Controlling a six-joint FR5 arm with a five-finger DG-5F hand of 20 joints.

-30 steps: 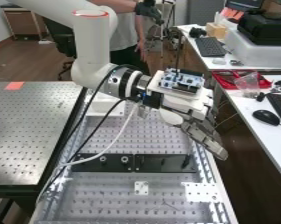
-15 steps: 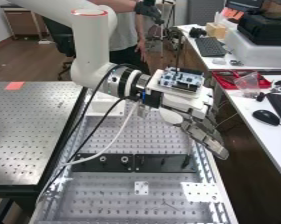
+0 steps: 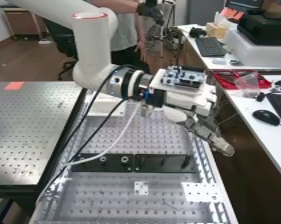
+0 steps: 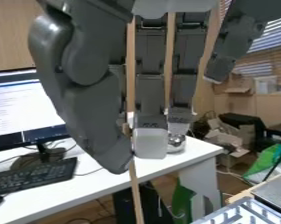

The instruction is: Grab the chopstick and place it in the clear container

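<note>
The hand (image 3: pixel 207 129) hangs over the right edge of the perforated bench, its fingers slanting down towards the gap before the side desk. In the wrist view the hand (image 4: pixel 97 112) has its thumb closed against a finger, with a thin wooden chopstick (image 4: pixel 137 197) pinched between them. The chopstick stands nearly upright there, and its lower part sticks out below the fingertips. The thumb and finger cover some of its middle.
The perforated bench (image 3: pixel 117 192) bears black bars (image 3: pixel 165 162) and small white plates. To the right, a white desk (image 3: pixel 247 120) holds a red tray (image 3: pixel 224 80), a mouse (image 3: pixel 266 117) and a keyboard. A monitor (image 4: pixel 24 105) stands behind another keyboard.
The hand has shifted slightly to the right in the high view, and its fingertips now lie a little farther out past the bench's edge.
</note>
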